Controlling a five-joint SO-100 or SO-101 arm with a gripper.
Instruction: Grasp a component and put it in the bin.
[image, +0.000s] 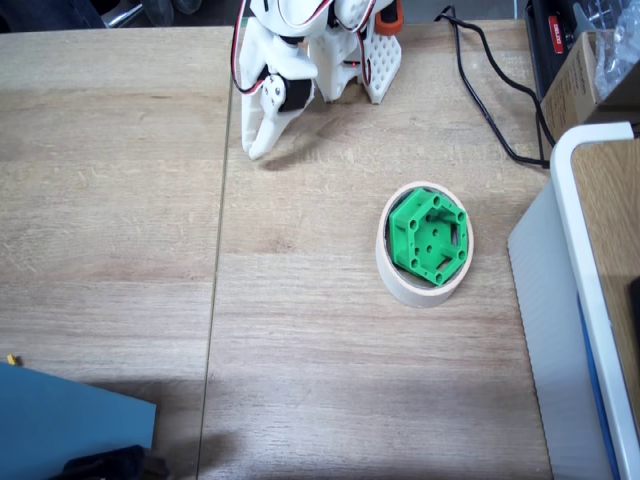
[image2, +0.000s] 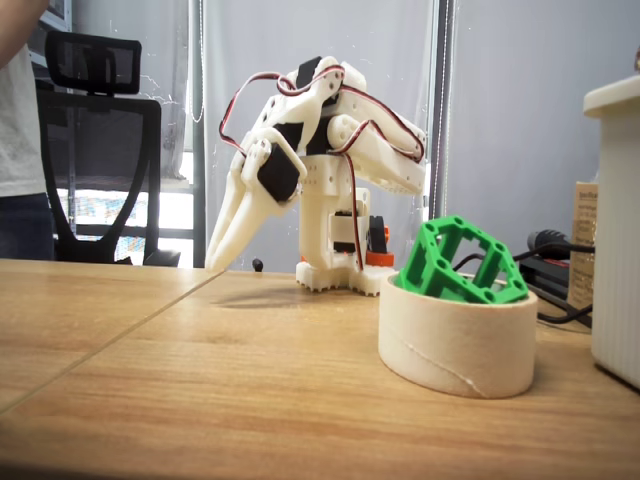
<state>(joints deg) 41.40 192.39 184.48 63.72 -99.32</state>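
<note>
Sitting tilted inside cream masking-tape ring (image: 424, 290) (image2: 458, 345): bright green hexagonal plastic part (image: 428, 238) (image2: 461, 262), one edge raised above ring rim, lower portion hidden by ring wall. No legible writing anywhere. White two-finger gripper (image: 256, 150) (image2: 215, 262) folded back well apart from ring, fingers pressed together, pinching nothing, tips a little above wooden table (image: 300, 380) (image2: 200, 380). White-edged box (image: 585, 300) beside ring, cut off by frame edge. Black cable (image: 490, 100) behind ring.

White printed arm (image2: 330, 180) with black servos, red-and-white cables, orange base part
</note>
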